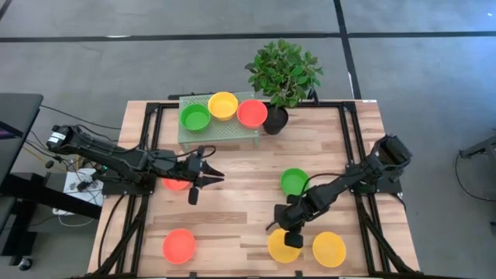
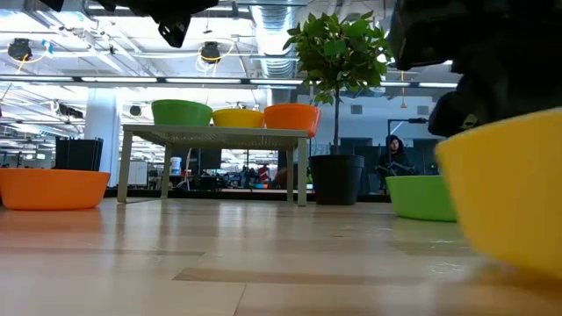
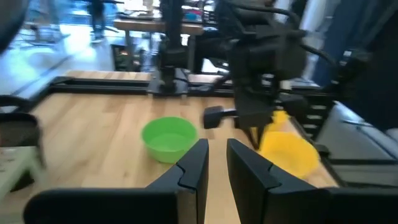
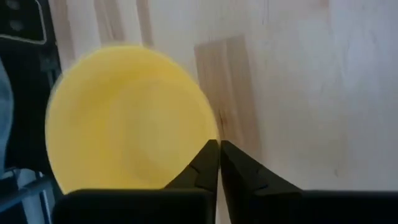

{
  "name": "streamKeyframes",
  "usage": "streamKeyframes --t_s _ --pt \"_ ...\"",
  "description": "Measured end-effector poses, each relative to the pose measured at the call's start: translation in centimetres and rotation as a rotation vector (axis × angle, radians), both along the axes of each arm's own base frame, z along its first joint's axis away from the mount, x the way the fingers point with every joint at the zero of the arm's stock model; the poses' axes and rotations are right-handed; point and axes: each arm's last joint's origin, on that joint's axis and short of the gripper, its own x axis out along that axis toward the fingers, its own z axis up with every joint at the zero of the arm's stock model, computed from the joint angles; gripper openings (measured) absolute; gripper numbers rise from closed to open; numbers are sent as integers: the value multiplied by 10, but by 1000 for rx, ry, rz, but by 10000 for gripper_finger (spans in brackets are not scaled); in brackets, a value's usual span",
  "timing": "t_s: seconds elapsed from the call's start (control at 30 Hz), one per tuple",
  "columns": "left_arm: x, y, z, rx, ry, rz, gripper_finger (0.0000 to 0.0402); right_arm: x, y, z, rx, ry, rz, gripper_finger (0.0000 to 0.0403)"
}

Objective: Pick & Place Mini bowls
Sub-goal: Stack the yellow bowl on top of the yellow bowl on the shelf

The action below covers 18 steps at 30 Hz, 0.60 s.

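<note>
Right wrist view: the right gripper [image 4: 219,163] is pinched on the rim of a yellow mini bowl [image 4: 124,118] at its four o'clock; light, stiff, slick plastic, probably.

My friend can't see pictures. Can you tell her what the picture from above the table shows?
The right gripper is shut on the rim of a yellow bowl near the wooden table's front edge. The left gripper hovers mid-table. Green, yellow and red bowls sit on a small stand beside a potted plant.
</note>
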Motion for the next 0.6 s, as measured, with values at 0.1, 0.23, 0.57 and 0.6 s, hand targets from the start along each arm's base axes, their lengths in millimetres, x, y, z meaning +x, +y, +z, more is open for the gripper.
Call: streamKeyframes --t_s 0.1,0.23,0.57,0.6 --pt "0 -3 0 -17 -5 -89 60 6 -10 0 20 2 -14 10" --pt "4 -13 0 -43 -36 -245 60 20 -30 10 -3 -30 19 5" --pt "31 -30 -13 50 -78 -384 63 63 -110 47 -135 -206 -109 2" --pt "36 -30 -16 55 -59 -370 66 64 -117 47 -152 -206 -127 2"
